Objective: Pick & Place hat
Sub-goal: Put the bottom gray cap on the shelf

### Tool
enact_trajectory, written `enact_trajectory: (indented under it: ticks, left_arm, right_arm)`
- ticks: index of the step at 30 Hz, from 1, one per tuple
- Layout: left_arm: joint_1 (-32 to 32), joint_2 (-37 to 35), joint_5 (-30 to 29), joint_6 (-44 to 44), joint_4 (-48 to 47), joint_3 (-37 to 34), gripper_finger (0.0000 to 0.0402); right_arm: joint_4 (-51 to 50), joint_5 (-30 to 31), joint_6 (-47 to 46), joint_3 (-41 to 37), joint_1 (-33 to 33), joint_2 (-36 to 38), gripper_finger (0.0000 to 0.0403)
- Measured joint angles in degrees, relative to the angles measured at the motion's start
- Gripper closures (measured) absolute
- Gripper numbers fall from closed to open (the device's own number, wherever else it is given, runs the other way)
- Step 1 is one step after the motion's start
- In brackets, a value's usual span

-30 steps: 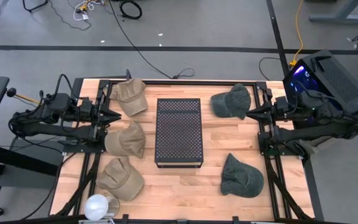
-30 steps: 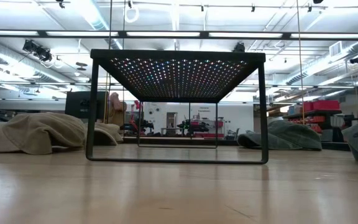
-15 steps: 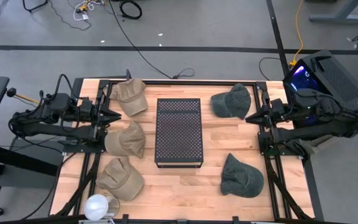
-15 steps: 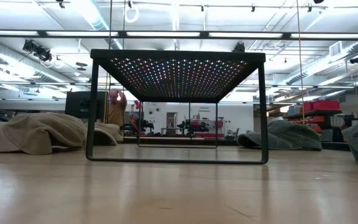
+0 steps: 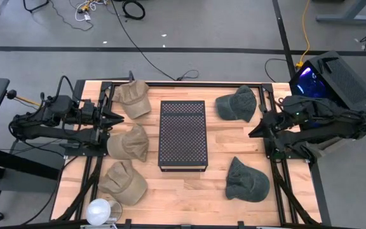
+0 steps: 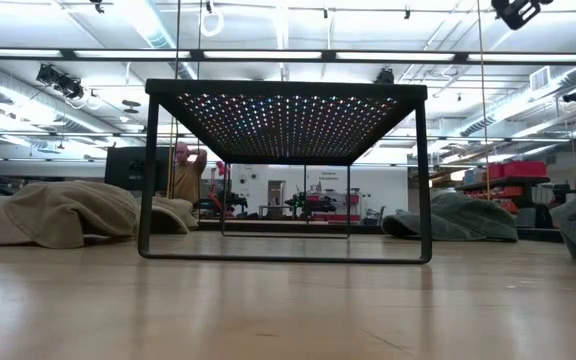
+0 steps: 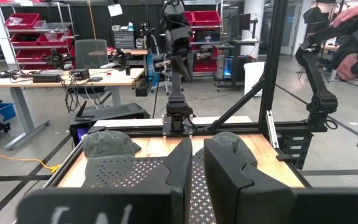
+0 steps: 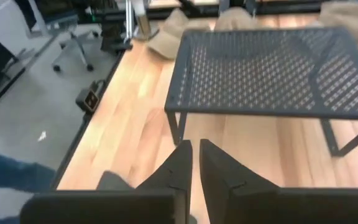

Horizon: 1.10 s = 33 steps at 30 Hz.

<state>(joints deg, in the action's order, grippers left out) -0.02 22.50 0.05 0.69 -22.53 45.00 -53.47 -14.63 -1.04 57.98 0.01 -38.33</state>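
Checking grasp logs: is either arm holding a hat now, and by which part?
Nothing is held. Left gripper and right gripper both have jaws closed and empty, clear of the hats.

Soft matt cloth hats point(image 5: 128, 142), black perforated metal stand point(image 5: 183, 134), smooth pale wood table point(image 5: 218, 143)

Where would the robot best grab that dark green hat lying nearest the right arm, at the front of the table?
Probably the domed crown of the dark green hat, from straight above: it lies flat on the table with soft fabric bulging up, nothing beside it. The right gripper is closest.
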Motion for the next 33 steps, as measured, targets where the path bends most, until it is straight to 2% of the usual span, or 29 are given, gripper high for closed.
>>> enact_trajectory:
  ticks: [8, 13, 21, 33]
  left_arm:
    - [0.0, 0.0, 0.0, 0.0, 0.0, 0.0, 0.0353]
    - [0.0, 0.0, 0.0, 0.0, 0.0, 0.0, 0.0353]
    - [0.0, 0.0, 0.0, 0.0, 0.0, 0.0, 0.0353]
    - [0.0, 0.0, 0.0, 0.0, 0.0, 0.0, 0.0353]
  right_arm:
    - [0.0, 0.1, 0.1, 0.0, 0.6, -4.0, 0.0367]
    - [0.2, 0.3, 2.2, 0.0, 3.5, -5.0, 0.0367]
    - [0.3, 7.9, 1.6, -0.1, 9.0, -6.6, 0.0367]
    - [1.5, 8.0, -2.8, -8.1, 13.7, -9.2, 0.0367]
